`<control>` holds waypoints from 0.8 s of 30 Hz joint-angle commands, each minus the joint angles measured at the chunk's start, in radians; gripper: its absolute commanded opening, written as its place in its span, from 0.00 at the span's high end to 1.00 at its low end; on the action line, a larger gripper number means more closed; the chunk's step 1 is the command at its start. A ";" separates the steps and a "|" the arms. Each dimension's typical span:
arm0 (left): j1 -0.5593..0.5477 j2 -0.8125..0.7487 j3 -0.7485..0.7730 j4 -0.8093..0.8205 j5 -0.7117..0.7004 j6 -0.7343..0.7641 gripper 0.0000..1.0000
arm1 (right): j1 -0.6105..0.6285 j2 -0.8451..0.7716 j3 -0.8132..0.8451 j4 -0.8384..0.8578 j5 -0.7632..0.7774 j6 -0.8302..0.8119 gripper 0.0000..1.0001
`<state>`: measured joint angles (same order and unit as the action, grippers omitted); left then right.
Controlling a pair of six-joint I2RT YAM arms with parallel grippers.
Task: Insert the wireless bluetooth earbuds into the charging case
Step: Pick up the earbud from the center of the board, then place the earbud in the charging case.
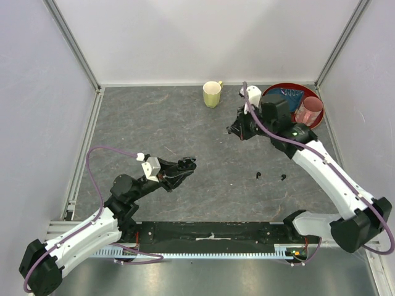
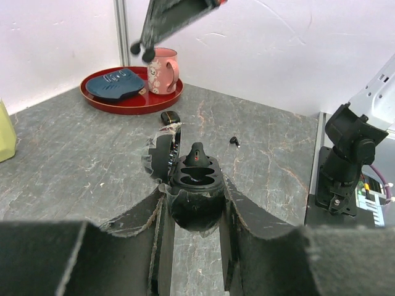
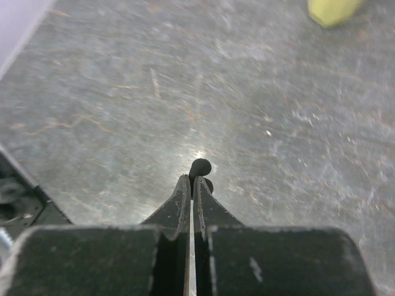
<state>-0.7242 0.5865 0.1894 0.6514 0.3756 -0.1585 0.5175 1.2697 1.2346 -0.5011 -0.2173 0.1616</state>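
Charging case (image 1: 190,163) in left hand (image 1: 183,165)

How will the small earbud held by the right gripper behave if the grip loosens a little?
The earbud looks rounded and smooth, and only the very tips of the right gripper pinch it, so it could probably slip out. Being tiny, it is likely light and might roll on the table.

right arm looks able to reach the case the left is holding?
Probably yes: the left gripper holds the charging case open, sockets up, and nothing stands between it and the right gripper, shut on an earbud.
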 commanded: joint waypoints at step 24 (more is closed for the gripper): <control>0.000 0.121 0.090 0.100 0.256 0.013 0.98 | 0.033 -0.081 0.180 -0.056 -0.956 -0.086 1.00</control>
<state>-0.7242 0.6804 0.2184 0.6724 0.5529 -0.1509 0.5129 1.1759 1.4216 -0.5396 -1.1210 0.1326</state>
